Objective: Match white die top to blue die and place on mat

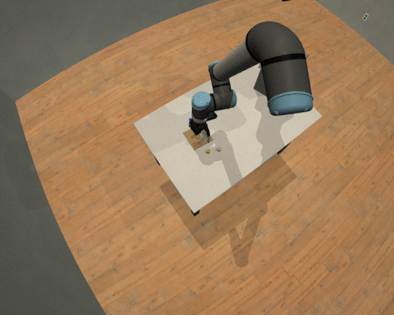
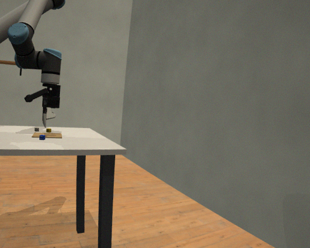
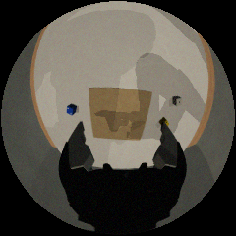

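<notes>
The tan mat (image 3: 119, 113) lies on the white table, right below my gripper (image 3: 123, 122), which is open, empty and hangs well above it. The white die (image 3: 176, 100) sits on the table off the mat's right side in the wrist view. The blue die (image 3: 72, 109) sits on the table off the mat's left side. In the exterior view the gripper (image 2: 45, 124) hovers over the mat (image 2: 47, 135), with the blue die (image 2: 42, 137) at its near edge and the white die (image 2: 36, 129) behind. The top faces are too small to read. In the top view the gripper (image 1: 201, 134) hides the blue die; the white die (image 1: 219, 148) shows.
A yellow die (image 3: 164, 121) sits close to the mat's right edge, next to my right fingertip in the wrist view and near the white die; it also shows in the top view (image 1: 208, 151) and the exterior view (image 2: 48, 130). The table's front edge (image 2: 56, 152) is near.
</notes>
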Controlling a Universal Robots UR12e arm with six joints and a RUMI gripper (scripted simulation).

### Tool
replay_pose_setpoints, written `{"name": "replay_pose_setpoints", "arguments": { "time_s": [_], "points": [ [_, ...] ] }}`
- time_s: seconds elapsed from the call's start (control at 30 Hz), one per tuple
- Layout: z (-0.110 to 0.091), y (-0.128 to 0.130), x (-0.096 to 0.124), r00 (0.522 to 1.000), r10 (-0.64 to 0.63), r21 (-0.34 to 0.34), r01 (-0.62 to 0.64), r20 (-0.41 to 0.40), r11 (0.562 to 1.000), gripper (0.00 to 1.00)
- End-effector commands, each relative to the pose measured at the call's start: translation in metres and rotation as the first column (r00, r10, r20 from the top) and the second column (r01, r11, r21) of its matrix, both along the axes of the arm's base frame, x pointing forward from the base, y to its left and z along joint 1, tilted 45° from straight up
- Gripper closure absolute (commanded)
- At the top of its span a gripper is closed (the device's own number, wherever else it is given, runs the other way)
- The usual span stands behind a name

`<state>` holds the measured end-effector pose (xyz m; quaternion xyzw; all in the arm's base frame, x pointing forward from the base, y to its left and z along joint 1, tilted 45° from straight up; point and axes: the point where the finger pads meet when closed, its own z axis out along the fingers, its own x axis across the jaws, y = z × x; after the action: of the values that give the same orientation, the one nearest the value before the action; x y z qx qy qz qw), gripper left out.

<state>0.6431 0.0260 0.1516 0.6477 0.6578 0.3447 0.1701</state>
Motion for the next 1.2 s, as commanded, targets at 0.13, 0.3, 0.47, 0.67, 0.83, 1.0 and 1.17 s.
{"name": "replay_pose_setpoints", "arguments": {
  "time_s": [0.13,0.3,0.47,0.67,0.83,1.0,1.17],
  "points": [
    [0.022,0.062,0.002,1.0,-0.003,-0.003,0.003,-0.001,1.0,0.0],
    [0.027,0.078,0.002,1.0,-0.003,-0.003,0.003,-0.001,1.0,0.0],
    [0.034,0.099,0.002,1.0,-0.003,-0.003,0.003,-0.001,1.0,0.0],
    [0.039,0.114,0.003,1.0,-0.003,-0.003,0.003,-0.001,1.0,0.0],
    [0.04,0.117,0.003,1.0,-0.003,-0.003,0.003,-0.001,1.0,0.0],
    [0.041,0.119,0.003,1.0,-0.003,-0.003,0.003,-0.001,1.0,0.0],
    [0.041,0.119,0.003,1.0,-0.003,-0.003,0.003,-0.001,1.0,0.0]
  ]
}}
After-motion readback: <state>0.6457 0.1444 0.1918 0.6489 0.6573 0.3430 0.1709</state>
